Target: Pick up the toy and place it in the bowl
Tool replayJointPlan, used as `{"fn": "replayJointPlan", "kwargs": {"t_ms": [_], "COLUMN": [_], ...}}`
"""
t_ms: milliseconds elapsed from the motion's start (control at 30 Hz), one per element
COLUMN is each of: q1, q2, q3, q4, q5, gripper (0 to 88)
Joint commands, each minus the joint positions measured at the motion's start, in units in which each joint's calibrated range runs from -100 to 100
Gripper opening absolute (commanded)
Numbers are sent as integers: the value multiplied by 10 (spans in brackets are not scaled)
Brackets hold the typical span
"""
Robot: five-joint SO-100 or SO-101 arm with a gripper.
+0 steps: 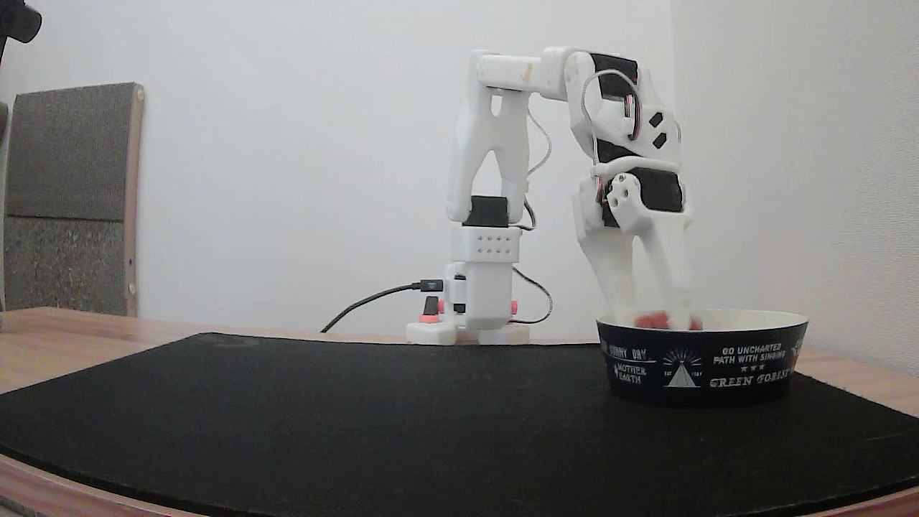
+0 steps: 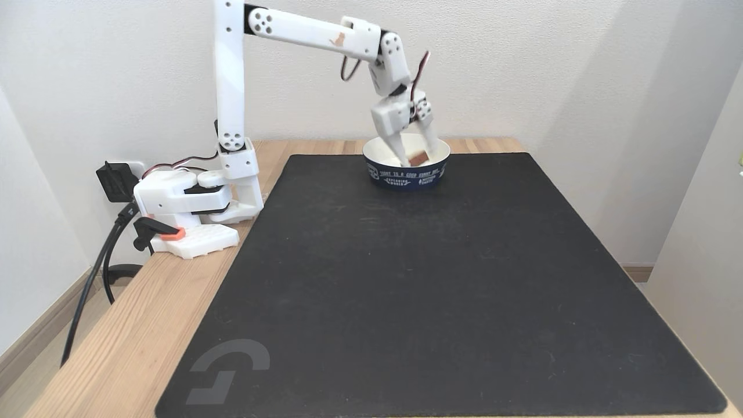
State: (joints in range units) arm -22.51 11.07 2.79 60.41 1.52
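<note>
While my gripper [image 2: 417, 158] dips inside the bowl [image 2: 406, 176], fingers closed around the toy [image 2: 417, 158] just above the bowl's floor, I judge the block light, stiff, a bit slick, best pinched across its flat sides.

the black mat [image 2: 441, 290] lies bare across its front and middle, open for a pass from any side; the bowl [image 2: 406, 174] stands alone at the mat's far edge, its rim the one raised thing on it; inside the bowl the gripper [image 2: 419, 158] and the toy [image 2: 417, 158] take up only part of the room between the walls; in a fixed view the arm's base [image 2: 186, 203] and its cables [image 2: 93, 273] crowd the left table edge; the wall stands close behind the bowl
</note>
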Motion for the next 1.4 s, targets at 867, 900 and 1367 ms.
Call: {"fn": "replayJointPlan", "kwargs": {"t_ms": [867,900,1367], "q1": [192,192,175], "q2": [-463,-489,-963], "q3": [577,599,943], "q4": [-201,-203,-197], "q5": [-25,-37,-55], "gripper": [67,67,67]}}
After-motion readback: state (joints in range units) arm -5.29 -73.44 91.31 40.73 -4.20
